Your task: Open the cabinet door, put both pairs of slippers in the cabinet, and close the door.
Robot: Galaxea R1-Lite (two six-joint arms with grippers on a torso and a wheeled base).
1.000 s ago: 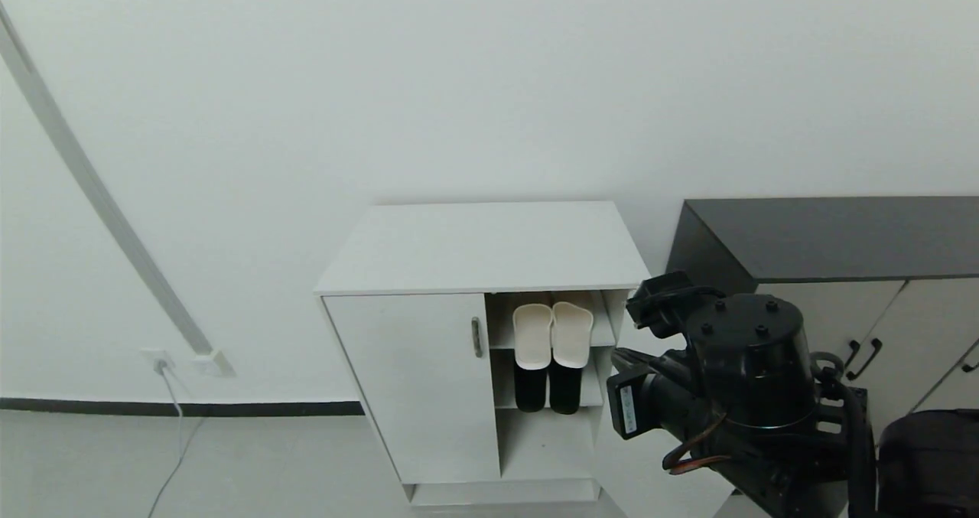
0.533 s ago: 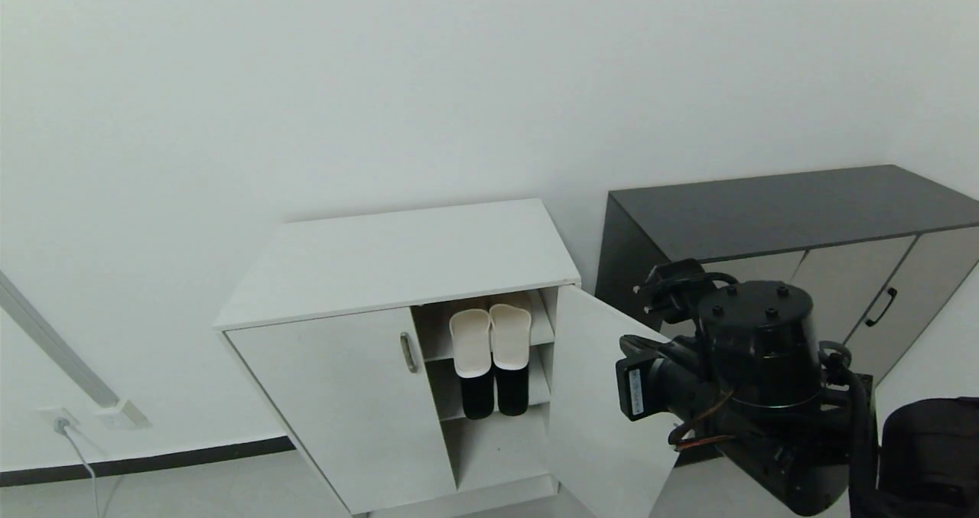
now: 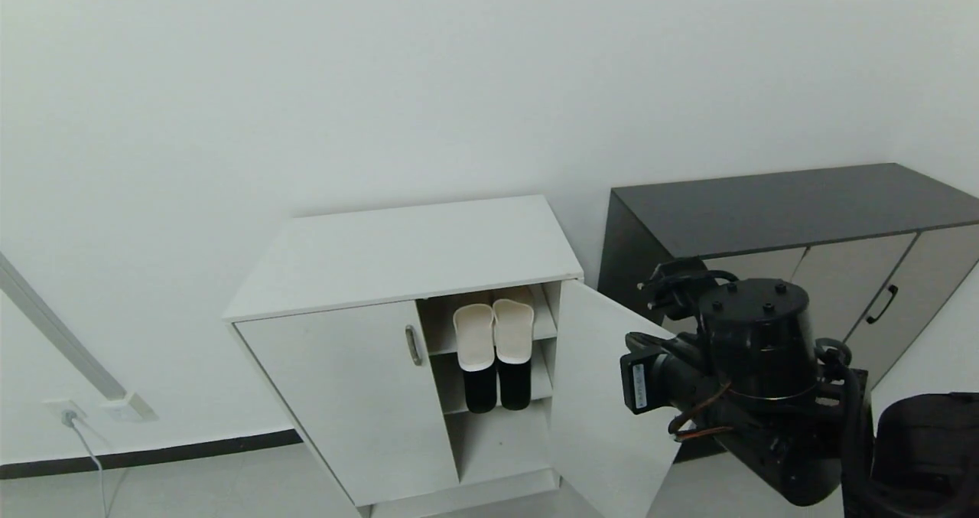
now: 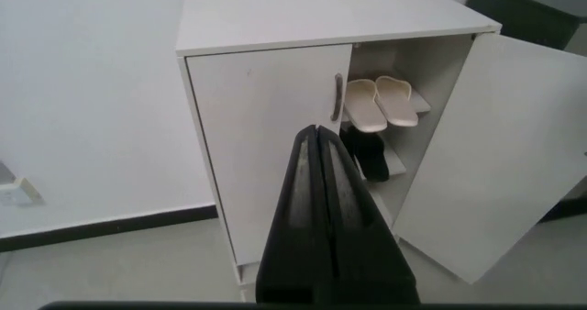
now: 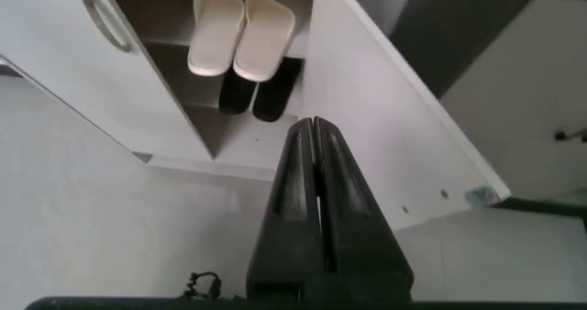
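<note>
My left gripper (image 4: 317, 138) and right gripper (image 5: 316, 127) are closed, empty (white slippers (image 3: 493, 333) and black slippers (image 3: 497, 386) shelved), fronting the open cabinet door (image 3: 604, 403), presumably ready to push it shut.

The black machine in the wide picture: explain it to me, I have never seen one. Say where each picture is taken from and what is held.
It is a two-armed robot; its black right arm shows in the head camera's wide view. The other two come from wrist cameras, looking along the shut left gripper and right gripper; neither holds anything. Ahead stands a white two-door cabinet with its right door open. Inside, cream slippers lie on the upper shelf, black slippers below.
</note>
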